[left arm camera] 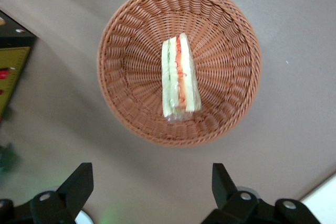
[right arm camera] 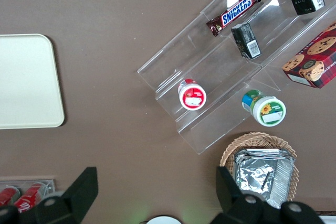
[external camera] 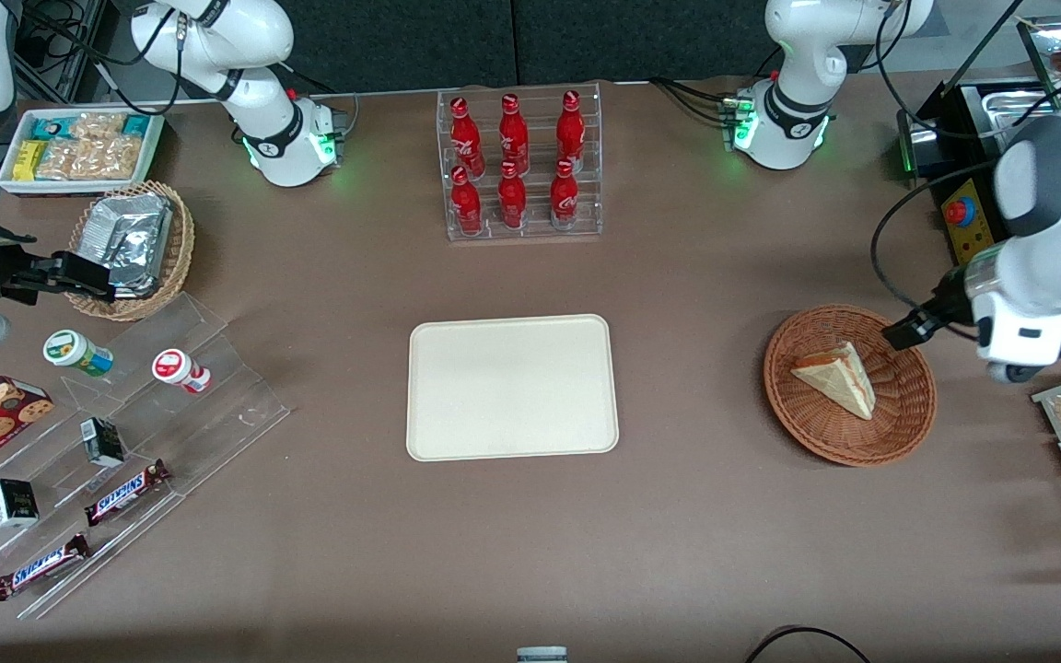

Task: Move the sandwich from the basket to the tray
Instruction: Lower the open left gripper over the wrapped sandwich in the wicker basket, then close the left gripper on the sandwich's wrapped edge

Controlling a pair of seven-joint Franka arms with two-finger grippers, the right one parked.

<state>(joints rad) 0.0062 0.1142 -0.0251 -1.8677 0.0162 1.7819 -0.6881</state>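
Above the basket [left arm camera: 178, 64], gripper [left arm camera: 152, 182] hangs wide open, empty; sandwich [left arm camera: 180, 77] lies below, untouched, tray [external camera: 512, 387] well apart.

I am watching the whole table from high in front. The left wrist camera is looking straight down past its gripper [left arm camera: 152, 190] at the basket [left arm camera: 121, 51], sharing it [external camera: 798, 414] with the front view.

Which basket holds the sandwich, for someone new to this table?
From the tray mid-table, look toward the working arm's end: the round reddish-brown basket lies there, with the open end effector above it. Unlike the tan basket of foil packets, it holds one sandwich.
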